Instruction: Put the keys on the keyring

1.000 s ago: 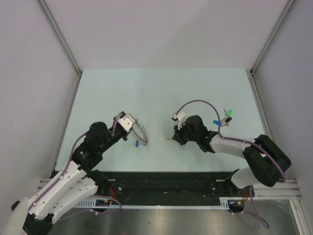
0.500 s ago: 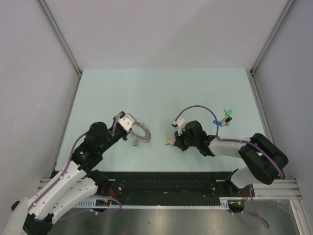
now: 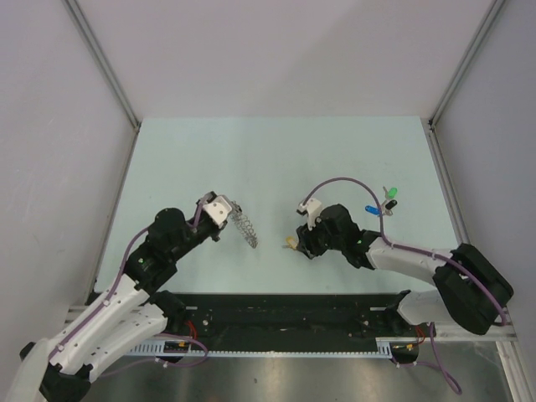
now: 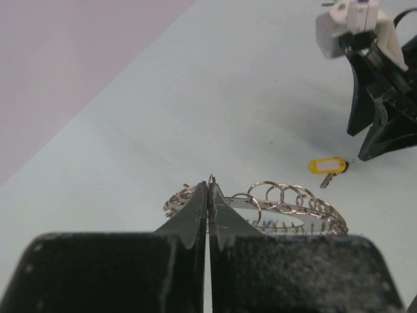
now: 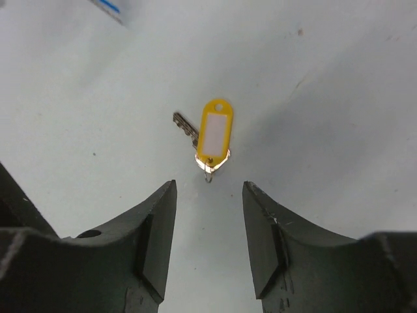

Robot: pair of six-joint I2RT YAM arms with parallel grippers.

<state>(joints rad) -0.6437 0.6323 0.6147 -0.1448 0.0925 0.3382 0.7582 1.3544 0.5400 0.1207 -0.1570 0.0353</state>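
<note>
While right gripper [image 5: 208,186] gapes, key [image 5: 212,134] (yellow) lies loose.

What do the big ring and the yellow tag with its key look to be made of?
The ring looks like shiny silver metal, built of linked wire loops that glint. The tag seems glossy yellow plastic with a pale paper-like insert. Its key looks like dull grey metal.
</note>
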